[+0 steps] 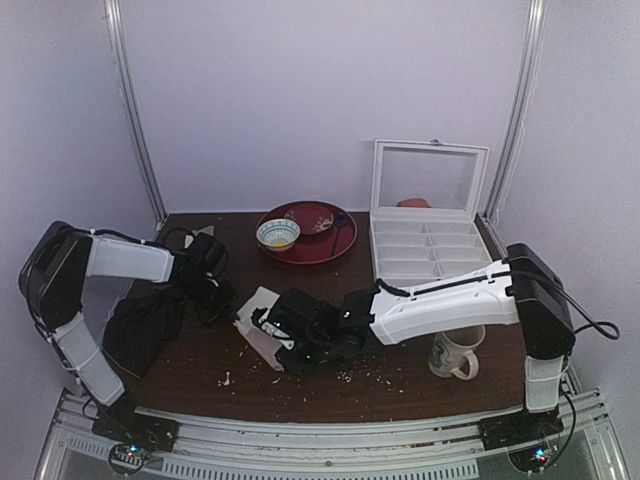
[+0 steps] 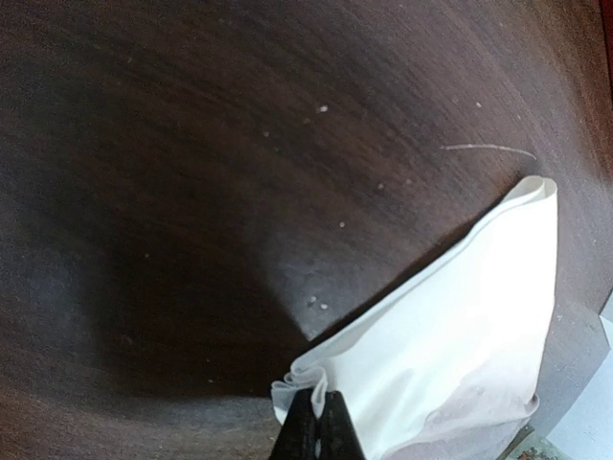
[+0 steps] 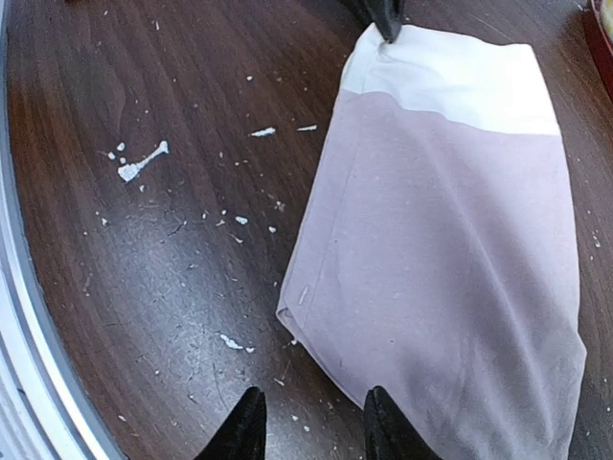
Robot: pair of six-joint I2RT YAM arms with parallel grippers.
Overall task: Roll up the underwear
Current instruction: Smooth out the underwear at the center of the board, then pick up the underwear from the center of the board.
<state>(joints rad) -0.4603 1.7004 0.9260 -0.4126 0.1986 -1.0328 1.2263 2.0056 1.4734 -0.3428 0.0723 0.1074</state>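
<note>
Left pincer [image 2: 312,422] is clenched on a bunched corner of the underwear [image 3: 450,249], at its whitish waistband [image 3: 460,81] end. Right pincer [image 3: 311,431] hangs released just off the garment's opposite end, its fingers apart above the dark wooden table [image 3: 144,287]. The pale pink underwear lies flat, folded into a long strip, left of the table's centre between both pincers. White crumbs [image 3: 139,163] dot the wood beside it. A black cloth [image 1: 140,325] sits further left, and a mug [image 1: 455,352] stands well apart at the right.

Pink underwear [image 3: 450,278], folded flat, w/ whitish waistband [image 3: 460,86] at 1 end.
</note>
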